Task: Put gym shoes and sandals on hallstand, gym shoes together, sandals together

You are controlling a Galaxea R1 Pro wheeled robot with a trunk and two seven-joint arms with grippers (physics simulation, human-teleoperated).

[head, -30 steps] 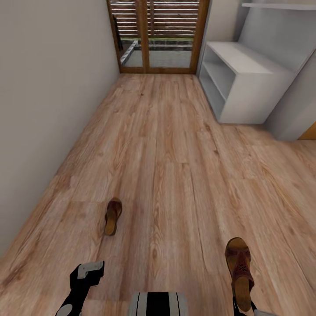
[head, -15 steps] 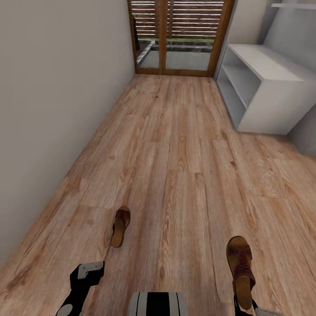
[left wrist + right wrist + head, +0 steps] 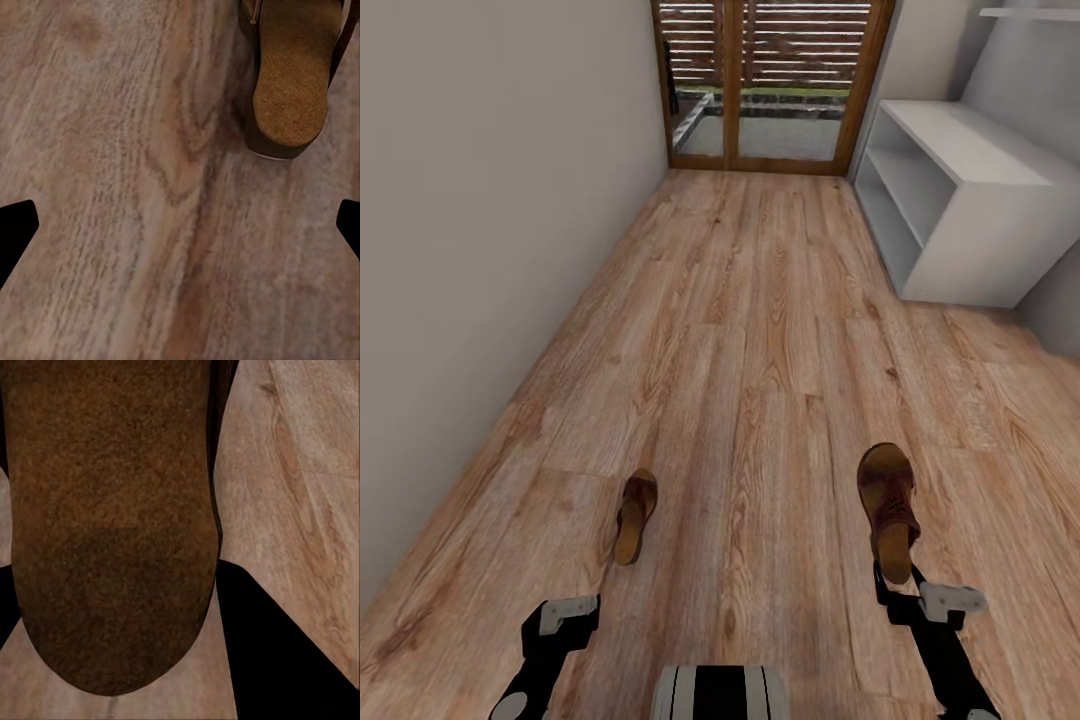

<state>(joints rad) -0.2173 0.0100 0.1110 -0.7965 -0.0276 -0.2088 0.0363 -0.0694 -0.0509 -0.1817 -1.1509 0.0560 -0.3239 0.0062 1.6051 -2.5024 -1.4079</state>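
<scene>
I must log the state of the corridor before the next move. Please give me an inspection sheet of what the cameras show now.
Surface: wood-plank corridor floor, bare in the middle.
Job's things: one brown sandal lies on the floor by the left wall; the other sandal is clamped at its heel by the right hand. Hallstand stands at the right, its visible tiers bare. Gym shoes: nothing seen.
Clutter: nothing seen.
Grippers: left hand open above the floor, holding nothing; right hand shut on the sandal.
Cables: nothing seen.
Surroundings: plain wall on the left, wood-framed glass door at the far end.
</scene>
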